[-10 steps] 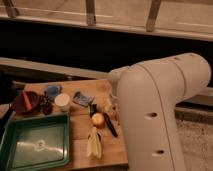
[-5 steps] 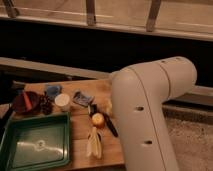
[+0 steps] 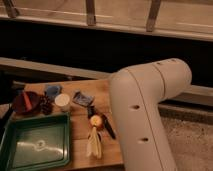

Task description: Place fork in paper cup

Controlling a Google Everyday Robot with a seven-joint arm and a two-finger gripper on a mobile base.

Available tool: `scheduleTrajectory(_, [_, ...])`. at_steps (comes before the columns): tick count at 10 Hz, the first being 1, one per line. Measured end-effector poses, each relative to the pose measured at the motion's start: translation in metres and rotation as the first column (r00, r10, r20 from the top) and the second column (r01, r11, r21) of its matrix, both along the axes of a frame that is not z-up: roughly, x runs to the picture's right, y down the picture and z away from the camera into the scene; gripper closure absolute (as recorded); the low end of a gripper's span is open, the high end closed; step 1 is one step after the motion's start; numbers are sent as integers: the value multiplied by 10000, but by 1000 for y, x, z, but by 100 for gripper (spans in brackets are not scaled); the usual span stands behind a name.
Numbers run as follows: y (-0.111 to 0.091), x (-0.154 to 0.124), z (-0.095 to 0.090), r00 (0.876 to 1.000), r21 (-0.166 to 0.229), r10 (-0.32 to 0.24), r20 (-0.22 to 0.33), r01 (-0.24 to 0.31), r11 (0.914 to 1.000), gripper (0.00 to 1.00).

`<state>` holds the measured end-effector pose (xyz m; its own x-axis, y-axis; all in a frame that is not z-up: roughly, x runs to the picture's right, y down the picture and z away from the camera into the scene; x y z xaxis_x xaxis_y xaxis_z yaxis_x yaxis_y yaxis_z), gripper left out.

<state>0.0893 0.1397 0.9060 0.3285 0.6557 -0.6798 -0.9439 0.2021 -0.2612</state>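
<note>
The paper cup (image 3: 62, 101), short and white, stands on the wooden table (image 3: 80, 132) behind the green tray. A thin greyish item just behind the apple looks like the fork (image 3: 90, 110); it lies flat on the table. My white arm (image 3: 142, 115) fills the right foreground and hides the table's right part. The gripper is not in view in the camera view; the arm's far end runs out of sight at the bottom.
A green tray (image 3: 35, 142) sits front left. A reddish-brown bowl (image 3: 25, 101), a blue cup-like item (image 3: 51, 90) and a blue packet (image 3: 83, 98) lie at the back. An apple (image 3: 97, 121), a banana (image 3: 94, 144) and a black-handled knife (image 3: 107, 129) lie by the arm.
My arm's upper link has swung slightly, so its right end has drawn in leftwards. The apple and the knife on the table have shifted slightly.
</note>
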Motion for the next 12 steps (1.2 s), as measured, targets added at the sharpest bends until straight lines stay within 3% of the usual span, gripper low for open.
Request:
scheduleTrajectory(2, [0,0,-1,10000,-3,-18,8,18,10000,79])
scheduleTrajectory(3, [-1,2,-3,10000,-29,-2,-11,2,10000,94])
scheduleTrajectory(4, [-1,0,-3,10000,-30,-22,17,22,10000,98])
scheduleTrajectory(8, [-5,2,-8,9998,263,102,172,-107,9996,100])
scheduleTrajectory(11, [-30,5,-30,9979,826,413,503,-454,9955,100])
scheduleTrajectory(12, [-48,2,-45,9958,1226,512,755,-602,9906,100])
